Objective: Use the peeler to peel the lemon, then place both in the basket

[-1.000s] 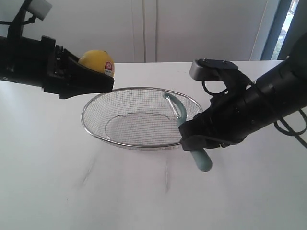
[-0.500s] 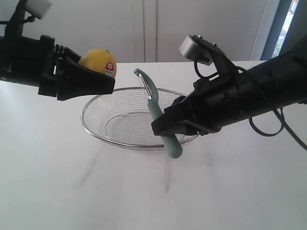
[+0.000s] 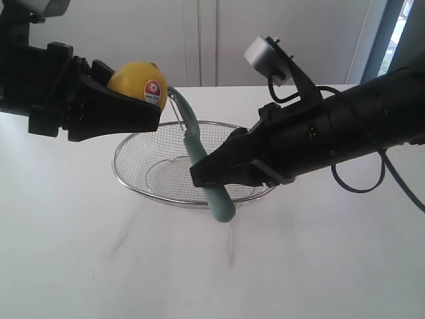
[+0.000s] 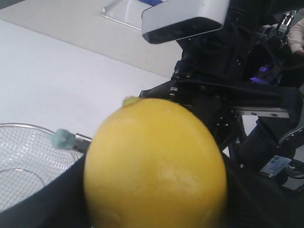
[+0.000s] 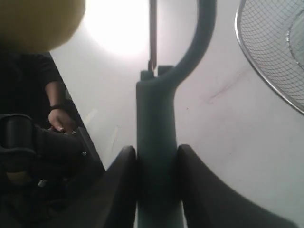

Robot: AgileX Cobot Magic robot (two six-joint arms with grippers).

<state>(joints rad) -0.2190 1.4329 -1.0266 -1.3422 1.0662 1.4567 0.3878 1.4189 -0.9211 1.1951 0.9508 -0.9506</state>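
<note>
Above the wire-mesh basket (image 3: 123,178), the exterior view gives you both grasps at once. The left end effector (image 3: 145,101) is clamped on the lemon (image 3: 135,81), with the red-and-white sticker (image 3: 153,87) facing the camera. The right end effector (image 3: 207,174) is closed around the teal handle of the peeler (image 3: 198,154), whose loop head rises just beside the lemon. You cannot tell from here whether blade and rind touch.

The left wrist view is mostly lemon (image 4: 156,161), which hides most of the fingers holding it. The right arm, the peeler's tip (image 4: 63,139) and a slice of basket (image 4: 23,156) show past it.

The right wrist view shows you the grip. Two dark fingers (image 5: 118,190) press the peeler handle (image 5: 156,137) from both sides. The head is cut off at the frame edge and the lemon (image 5: 38,19) is a blurred yellow corner. The basket rim (image 5: 266,76) rests on the white counter (image 5: 228,128).
</note>
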